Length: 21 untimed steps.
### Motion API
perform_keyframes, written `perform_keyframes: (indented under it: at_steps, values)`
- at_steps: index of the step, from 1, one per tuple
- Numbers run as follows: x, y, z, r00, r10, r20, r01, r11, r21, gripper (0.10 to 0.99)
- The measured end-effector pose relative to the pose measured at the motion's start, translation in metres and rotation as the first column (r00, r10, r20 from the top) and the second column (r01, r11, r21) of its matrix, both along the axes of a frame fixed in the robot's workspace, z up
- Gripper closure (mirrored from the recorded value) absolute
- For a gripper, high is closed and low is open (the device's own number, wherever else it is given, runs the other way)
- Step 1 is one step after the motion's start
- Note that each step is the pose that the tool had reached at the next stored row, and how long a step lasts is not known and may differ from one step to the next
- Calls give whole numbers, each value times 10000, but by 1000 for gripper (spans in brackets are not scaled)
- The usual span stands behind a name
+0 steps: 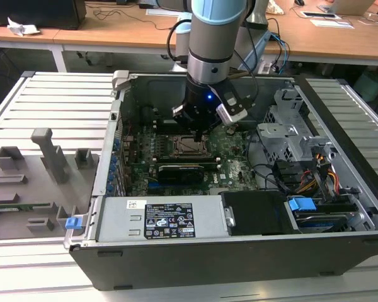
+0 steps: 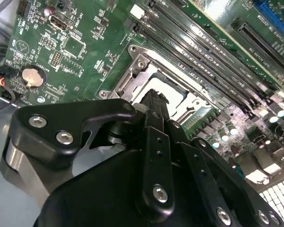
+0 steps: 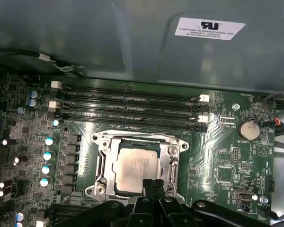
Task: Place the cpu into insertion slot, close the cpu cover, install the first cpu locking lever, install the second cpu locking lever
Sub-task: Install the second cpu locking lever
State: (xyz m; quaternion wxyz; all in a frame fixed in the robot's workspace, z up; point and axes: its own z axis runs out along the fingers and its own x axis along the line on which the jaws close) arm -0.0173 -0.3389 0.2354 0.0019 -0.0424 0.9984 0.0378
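Motherboard (image 3: 217, 161), green, lies flat in the floor of an open computer case (image 1: 340, 189). Near the board's middle sits the insertion slot (image 3: 100, 166), a square socket with a metal rim. The cpu (image 3: 135, 171), a pale silvery square chip, already lies flat inside this socket. The cpu cover (image 3: 173, 165), a thin metal frame with a square window, lies folded down around the chip, so that the chip's face shows through the window.

A robot arm reaches down from above into the case. Its black gripper (image 3: 154, 185) hangs just over the socket, at the edge of the cover nearest the arm's wrist. The two fingertips (image 3: 148, 186) are pressed together with no gap between them and nothing clamped, and they appear to touch or nearly touch the cover's rim.

Four long black memory slots (image 3: 128, 106) run side by side just beyond the socket's far edge. A round coin battery (image 3: 250, 128) sits on the board well apart from the socket.
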Motion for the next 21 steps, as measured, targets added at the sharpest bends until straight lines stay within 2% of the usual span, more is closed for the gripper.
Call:
perform_keyframes:
  at_steps: [2, 7, 10, 13, 15, 18, 21]
  values:
    - [0, -13, 10, 10000, 2, 0, -2, 10000, 4, 980]
    - [1, -150, 10, 10000, 1, 1, -1, 10000, 18, 980]
    - [0, -256, 9, 10000, 1, -1, -1, 10000, 82, 980]
    - [-13, -328, 8, 10000, -1, 0, 1, 9998, 199, 980]
    - [-79, -362, 5, 10000, 0, 0, 0, 9995, 310, 980]
    - [-279, -400, -9, 10000, 1, 0, -1, 9990, 456, 980]
    - [-302, -403, -49, 10000, 3, 0, -3, 9987, 503, 980]
